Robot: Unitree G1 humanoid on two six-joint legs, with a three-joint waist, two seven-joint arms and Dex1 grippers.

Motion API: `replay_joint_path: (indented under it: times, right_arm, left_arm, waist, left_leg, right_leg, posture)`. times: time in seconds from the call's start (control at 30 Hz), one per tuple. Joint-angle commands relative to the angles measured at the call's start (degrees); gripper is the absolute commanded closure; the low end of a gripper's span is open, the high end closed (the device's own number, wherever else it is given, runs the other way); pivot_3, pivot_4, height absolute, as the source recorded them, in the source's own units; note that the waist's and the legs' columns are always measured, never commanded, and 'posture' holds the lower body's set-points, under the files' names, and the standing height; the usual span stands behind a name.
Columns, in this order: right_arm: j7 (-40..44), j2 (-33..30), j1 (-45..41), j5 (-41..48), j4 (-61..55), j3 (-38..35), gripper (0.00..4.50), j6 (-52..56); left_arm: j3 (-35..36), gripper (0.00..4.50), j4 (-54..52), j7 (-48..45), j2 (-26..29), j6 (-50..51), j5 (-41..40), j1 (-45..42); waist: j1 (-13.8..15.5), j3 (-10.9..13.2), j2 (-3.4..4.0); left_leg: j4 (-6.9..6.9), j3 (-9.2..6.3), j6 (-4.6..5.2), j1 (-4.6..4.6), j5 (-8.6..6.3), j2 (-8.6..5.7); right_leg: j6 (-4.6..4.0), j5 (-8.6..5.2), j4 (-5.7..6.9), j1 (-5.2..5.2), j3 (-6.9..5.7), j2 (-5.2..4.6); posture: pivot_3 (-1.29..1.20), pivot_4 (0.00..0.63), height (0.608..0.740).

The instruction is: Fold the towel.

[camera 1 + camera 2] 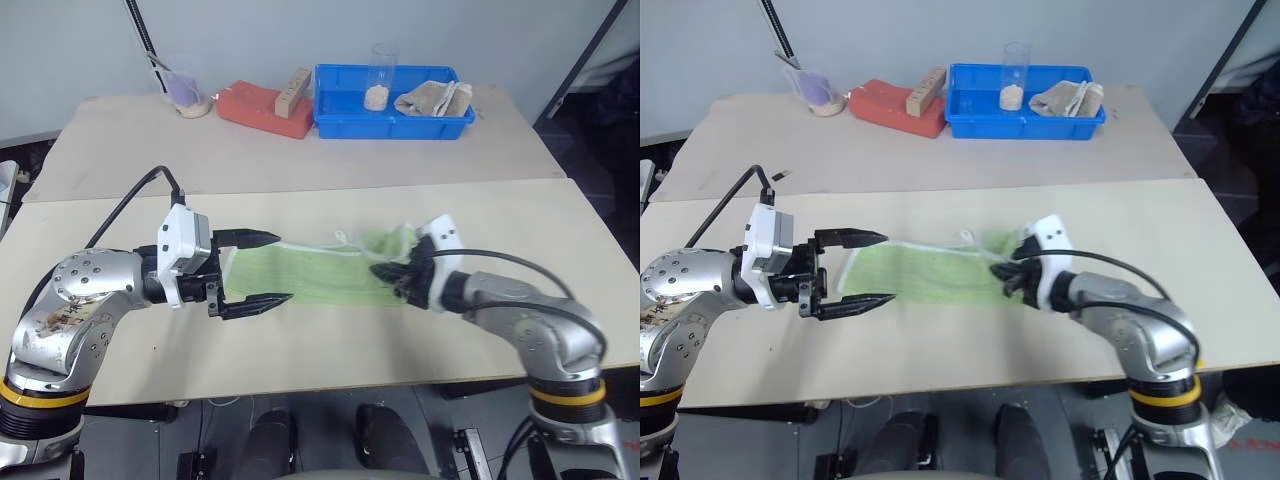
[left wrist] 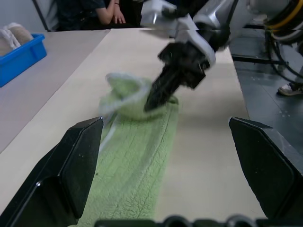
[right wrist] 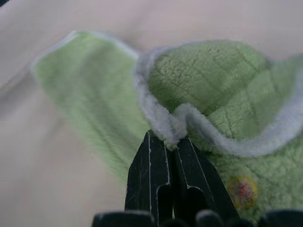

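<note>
The light green towel [image 1: 320, 277] lies stretched across the near table, its white trimmed right end bunched and lifted. My right gripper [image 1: 385, 272] is shut on that end; in the right wrist view its fingertips [image 3: 169, 138] pinch the white trim of the towel [image 3: 208, 85]. My left gripper [image 1: 280, 268] hangs open over the towel's left end, one finger on each side of the strip. In the left wrist view its fingers [image 2: 71, 161] frame the towel [image 2: 137, 156], with the right gripper [image 2: 154, 101] at the far end.
At the back stands a blue bin [image 1: 345, 125] holding a clear cup [image 1: 378, 80] and a beige cloth [image 1: 432, 97]. Left of it lie a red block [image 1: 262, 108] and a cup [image 1: 187, 92]. A seam [image 1: 300, 187] joins the two tables. A person [image 2: 102, 12] sits beyond the table.
</note>
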Motion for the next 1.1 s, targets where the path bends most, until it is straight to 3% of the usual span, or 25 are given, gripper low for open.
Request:
replay_joint_path:
  times: [0.03,0.43,0.47,0.73,0.93,1.07,1.1]
  right_arm:
    - [-0.26,0.02,-1.45,-1.49,-0.97,2.63,4.46,0.26]
    - [3.68,-0.66,-3.04,-4.17,-1.14,10.14,4.46,-1.14]
    - [4.21,-0.58,-3.29,-4.32,-1.27,10.65,3.82,-1.56]
    - [7.08,-0.89,-4.77,-6.42,-2.28,11.74,1.25,-5.77]
    - [14.29,-5.83,-5.62,-5.8,-6.35,10.92,1.25,-9.84]
    - [18.72,-10.59,-6.52,-6.93,-6.3,9.57,1.25,-13.25]
    - [19.75,-11.93,-7.48,-7.99,-4.98,9.02,1.25,-15.07]
  left_arm:
    - [1.7,0.0,-2.99,1.08,0.74,0.58,-1.14,0.7]
    - [1.81,0.0,-3.76,3.2,0.18,-0.05,-0.21,2.94]
    - [1.84,0.0,-3.73,3.4,0.15,-0.07,-0.21,3.07]
    - [2.3,0.0,-3.4,6.4,-0.6,-0.89,1.52,5.34]
    - [5.82,0.0,-4.71,14.05,-4.0,-0.37,3.06,10.52]
    - [9.87,0.0,-7.57,21.82,-9.2,1.47,2.05,16.85]
    - [11.67,0.0,-9.1,27.02,-13.33,2.22,1.04,19.65]
  waist:
    - [0.04,0.0,0.0]
    - [-0.39,0.0,0.0]
    - [-0.39,0.0,0.0]
    - [-0.37,0.0,0.0]
    - [-0.33,0.0,0.0]
    - [-0.33,0.0,-0.01]
    - [-0.4,0.0,-0.01]
  left_leg:
    - [0.02,0.01,0.0,0.0,0.0,-0.01]
    - [-0.05,-0.01,0.0,0.07,0.0,0.0]
    - [-0.04,-0.01,0.0,0.07,0.0,0.0]
    - [-0.04,-0.01,0.0,0.06,0.0,0.0]
    - [-0.05,-0.03,0.0,0.07,0.0,0.04]
    - [-0.04,-0.04,0.0,0.06,0.0,0.05]
    - [-0.04,-0.04,0.0,0.05,0.0,0.05]
  right_leg:
    - [0.01,0.01,-0.01,0.01,0.0,-0.02]
    - [0.0,0.0,0.04,-0.02,-0.03,0.15]
    - [0.0,0.0,0.04,-0.02,-0.02,0.15]
    - [0.0,0.0,0.03,-0.02,-0.02,0.1]
    - [0.0,0.0,0.01,-0.01,-0.04,0.09]
    - [0.0,0.0,-0.01,0.0,-0.05,0.03]
    - [0.01,0.01,-0.01,0.0,-0.04,0.01]
  posture:
    - [0.0,0.15,0.74]
    - [0.0,0.15,0.74]
    - [0.0,0.15,0.74]
    - [0.0,0.15,0.74]
    - [0.0,0.15,0.74]
    - [0.0,0.15,0.74]
    - [0.0,0.15,0.74]
